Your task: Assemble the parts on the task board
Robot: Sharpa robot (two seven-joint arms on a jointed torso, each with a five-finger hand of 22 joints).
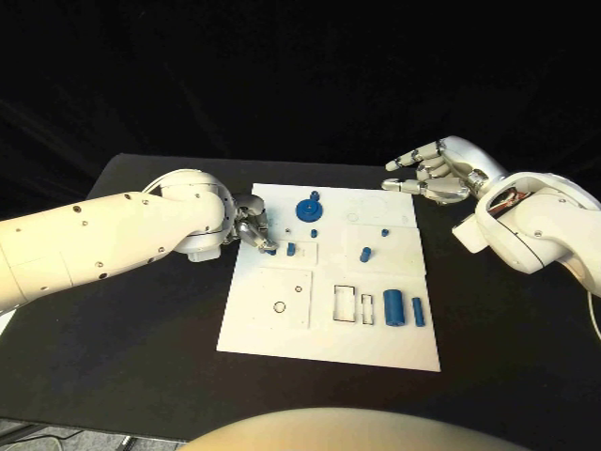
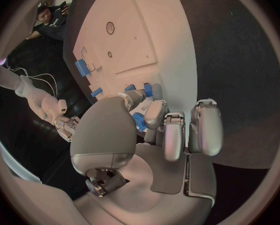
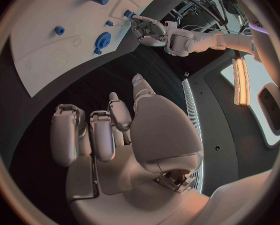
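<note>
The white task board (image 1: 328,329) lies mid-table. My left hand (image 1: 252,230) is at the board's left edge, its fingertips above the plate, pinching a small blue part (image 1: 269,250) between thumb and finger (image 2: 140,121). A blue peg (image 1: 291,250) stands right beside it. A blue gear-shaped part (image 1: 309,209) stands near the far edge, and another peg (image 1: 365,254) is mid-board. Two blue cylinders (image 1: 392,307) lie near the right edge. My right hand (image 1: 436,171) hovers off the board's far right corner, fingers apart, holding nothing.
Recesses and small holes (image 1: 278,306) mark the board's near left part, with slots (image 1: 346,302) beside the cylinders. Black table (image 1: 138,310) surrounds the board on all sides. In the right wrist view the gear (image 3: 102,39) and my left hand (image 3: 149,30) show beyond the right hand's fingers.
</note>
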